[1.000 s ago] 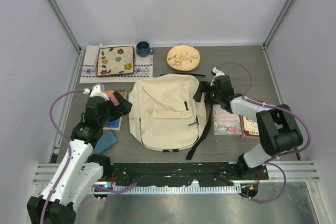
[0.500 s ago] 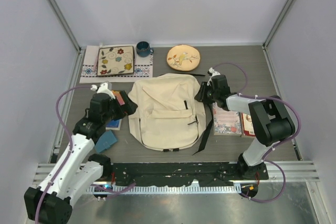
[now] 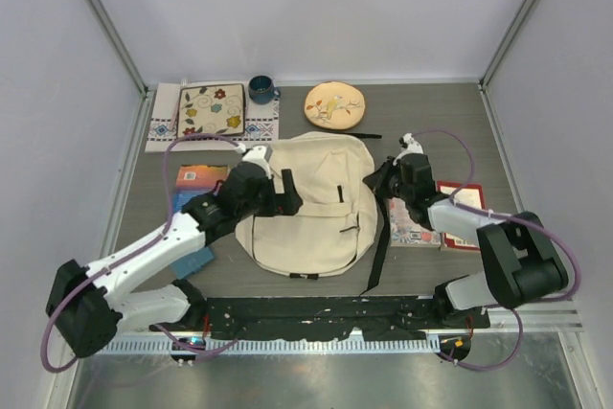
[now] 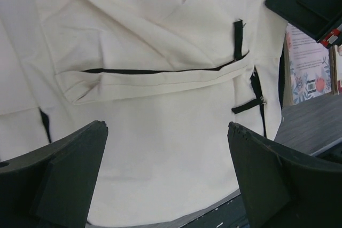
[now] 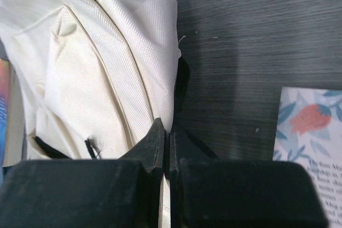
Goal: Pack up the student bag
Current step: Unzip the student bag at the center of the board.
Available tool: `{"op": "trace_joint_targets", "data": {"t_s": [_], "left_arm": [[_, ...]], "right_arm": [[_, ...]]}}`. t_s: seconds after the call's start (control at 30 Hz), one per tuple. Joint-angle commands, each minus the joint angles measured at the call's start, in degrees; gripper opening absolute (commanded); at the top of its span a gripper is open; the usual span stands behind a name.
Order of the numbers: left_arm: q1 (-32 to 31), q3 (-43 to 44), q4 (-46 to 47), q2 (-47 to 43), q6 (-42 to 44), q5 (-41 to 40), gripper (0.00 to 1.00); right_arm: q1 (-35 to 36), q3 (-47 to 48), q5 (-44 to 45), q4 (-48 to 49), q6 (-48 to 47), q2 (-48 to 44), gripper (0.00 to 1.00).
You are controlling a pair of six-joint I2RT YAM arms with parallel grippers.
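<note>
1. The right gripper (image 3: pixel 383 179) has just snapped shut, and its jaws are now pinching the right edge of the bag (image 3: pixel 321 222).
2. The left gripper (image 3: pixel 278 193) has swung in from the table's (image 3: pixel 460 131) left side and is hanging over the bag's front, jaws gaping wide and holding nothing.
3. The bag is lying flat mid-table, slightly rumpled.
4. To my eye, the right arm is anchoring the bag while the left is going for the pocket zip (image 4: pixel 160 70); the books (image 3: pixel 414 222) are waiting outside, so packing is barely starting.
</note>
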Motion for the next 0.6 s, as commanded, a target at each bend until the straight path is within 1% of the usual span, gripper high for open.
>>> {"op": "trace_joint_targets", "data": {"t_s": [0.0, 0.03, 0.07, 0.13, 0.17, 0.2, 0.27, 0.3, 0.33, 0.37, 0.4, 0.43, 0.47, 0.5, 0.53, 0.57], "left_arm": [[-6.8, 6.8, 7.9, 7.8, -2.8, -4.0, 1.00], [-7.7, 7.6, 9.8, 9.3, -3.3, -3.8, 1.00], [-9.4, 9.3, 10.6, 12.7, -3.6, -3.3, 0.99], [-11.0, 11.4, 11.4, 15.7, -2.9, -3.2, 0.97], [-12.2, 13.0, 12.1, 18.5, -1.5, -2.6, 0.96], [-12.5, 13.6, 13.9, 19.9, -0.7, 0.1, 0.93], [-13.0, 15.3, 15.3, 22.3, 0.4, 3.3, 0.89], [-13.1, 15.6, 16.1, 24.2, 1.4, 5.8, 0.85], [-13.1, 15.7, 18.1, 24.9, 1.5, 8.0, 0.84], [-13.1, 16.1, 18.7, 25.6, 1.0, 8.1, 0.83], [-13.1, 16.3, 18.6, 26.7, -0.8, 7.9, 0.76], [-13.1, 16.3, 18.7, 27.2, -2.2, 7.1, 0.73], [-13.1, 16.3, 18.7, 27.6, -3.7, 6.8, 0.70], [-13.1, 15.9, 19.3, 27.9, -7.9, 6.6, 0.68], [-13.1, 15.3, 19.5, 28.1, -10.1, 6.7, 0.67], [-13.5, 13.4, 21.9, 27.9, -11.9, 6.8, 0.65]], "right_arm": [[0.1, -4.9, 7.3, 10.4, 5.9, -9.2, 0.01], [0.1, -5.8, 8.0, 10.7, 6.2, -10.3, 0.01], [0.1, -6.5, 8.4, 11.0, 6.4, -11.2, 0.01], [0.1, -7.6, 8.4, 10.9, 6.3, -13.3, 0.01], [0.1, -7.8, 8.4, 10.8, 6.3, -13.8, 0.01], [0.1, -8.0, 8.4, 10.5, 6.0, -14.4, 0.01], [0.2, -7.9, 8.3, 10.0, 6.0, -15.3, 0.01], [0.1, -8.0, 8.0, 9.9, 6.1, -15.6, 0.01], [0.1, -8.0, 7.7, 9.7, 6.1, -15.9, 0.01], [0.1, -8.1, 7.7, 9.5, 6.4, -16.5, 0.01], [0.1, -8.2, 7.7, 9.4, 6.4, -16.8, 0.01], [0.1, -8.3, 7.9, 9.3, 6.7, -17.3, 0.01], [0.0, -8.4, 8.1, 9.3, 7.0, -18.0, 0.01], [0.1, -8.9, 8.3, 9.4, 7.1, -18.4, 0.01], [0.1, -9.0, 8.4, 9.4, 7.1, -18.8, 0.01], [0.1, -9.1, 8.4, 9.2, 7.1, -19.1, 0.01]]}}
